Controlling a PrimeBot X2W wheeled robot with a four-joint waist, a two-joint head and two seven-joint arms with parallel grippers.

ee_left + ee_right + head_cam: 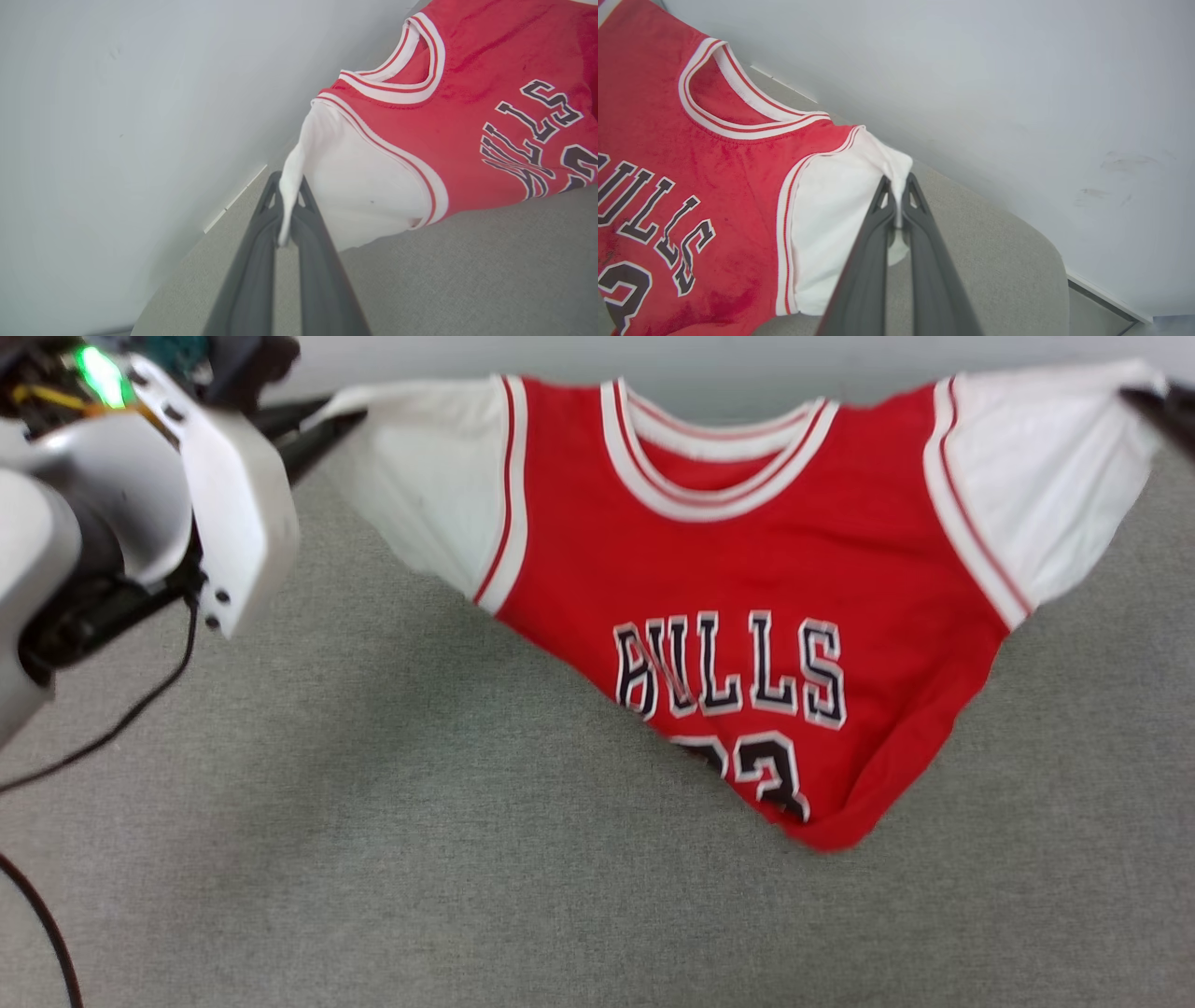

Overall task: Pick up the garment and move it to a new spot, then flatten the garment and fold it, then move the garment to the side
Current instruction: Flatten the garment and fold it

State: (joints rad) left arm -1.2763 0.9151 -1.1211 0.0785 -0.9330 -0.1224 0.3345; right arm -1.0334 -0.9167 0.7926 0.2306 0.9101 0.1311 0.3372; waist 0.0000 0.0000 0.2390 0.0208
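While I've got both claws clamped, quick status from the remote seat: my left gripper [289,181] has its two dark fingers pinched together on the tip of one white sleeve, the cloth squeezed into a thin strip between them. My right gripper [898,186] is gripping the end of the other sleeve the same way. So the garment [747,588] is strung out between them, front facing me, collar on top, BULLS lettering readable and the number under it partly folded out of sight. It hangs over the far side of the grey table [373,859], close to the far edge where the pale wall [117,116] begins, and the red body sags to a point toward the table's middle. Honestly can't tell if that low point touches the table or not. On the head cam my left arm's pale housing [187,504] sits at the upper left with a green light [101,375] on, and a black cable [112,728] dangles below it.
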